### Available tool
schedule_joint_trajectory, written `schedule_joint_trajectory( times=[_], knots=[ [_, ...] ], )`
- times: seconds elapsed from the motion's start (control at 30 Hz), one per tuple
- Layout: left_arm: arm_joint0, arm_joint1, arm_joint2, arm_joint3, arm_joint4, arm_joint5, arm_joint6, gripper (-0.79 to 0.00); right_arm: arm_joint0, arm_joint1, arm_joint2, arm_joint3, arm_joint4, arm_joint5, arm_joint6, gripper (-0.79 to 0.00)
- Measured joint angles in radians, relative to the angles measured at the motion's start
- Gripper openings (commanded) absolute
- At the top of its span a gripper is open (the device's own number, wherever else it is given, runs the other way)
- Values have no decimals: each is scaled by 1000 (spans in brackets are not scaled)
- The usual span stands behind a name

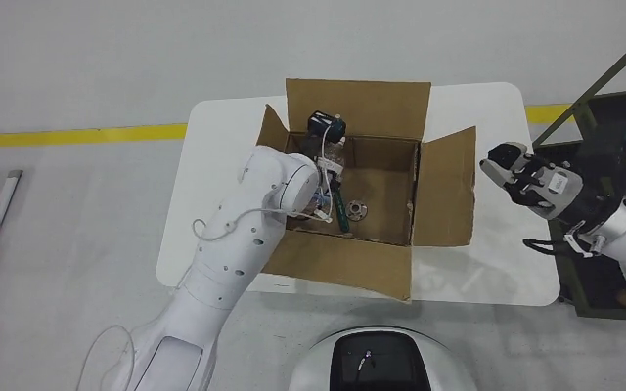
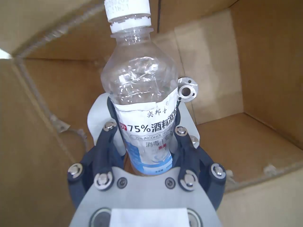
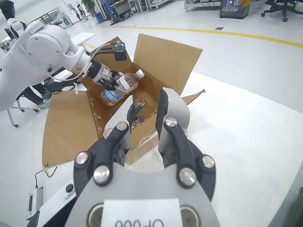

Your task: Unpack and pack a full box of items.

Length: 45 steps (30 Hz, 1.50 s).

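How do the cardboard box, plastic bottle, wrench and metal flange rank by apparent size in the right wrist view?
1. cardboard box
2. plastic bottle
3. wrench and metal flange: they look alike and both are partly hidden, so unranked.

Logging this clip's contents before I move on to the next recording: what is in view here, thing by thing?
brown cardboard box: one, brown, flaps open, on the table
clear plastic bottle: one, clear with a white cap and a blue-and-white label, held tilted over the inside of the box
round silver metal flange: one, silver, on the box floor
adjustable wrench: one, silver head with a dark green handle, on the box floor beside the flange
white table: one, white, under the box
yellow floor line: one, yellow, on the floor beyond the table
left gripper: one, dark fingers, shut on the bottle in the box
right gripper: one, dark fingers, open, holding nothing, off to the side of the box
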Motion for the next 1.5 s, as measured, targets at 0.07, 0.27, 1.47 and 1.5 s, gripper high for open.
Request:
schedule_joint_trajectory(
  times=[0.07, 0.27, 1.47, 1.5],
  knots=[
    [10, 7, -32, -57, -3, -5, -17, -785, -7, 1, 11, -7, 10, -2, 3, -536],
    [11, 23, -136, -193, -53, -29, -55, -785, -12, 2, 11, -32, 27, -9, 10, -767],
    [375, 180, -544, -344, 261, -251, -188, -785, 62, 2, -133, 7, -17, -59, 25, -785],
    [405, 184, -540, -342, 259, -249, -188, -785, 63, 2, -136, 8, -16, -61, 26, -785]
  ],
)
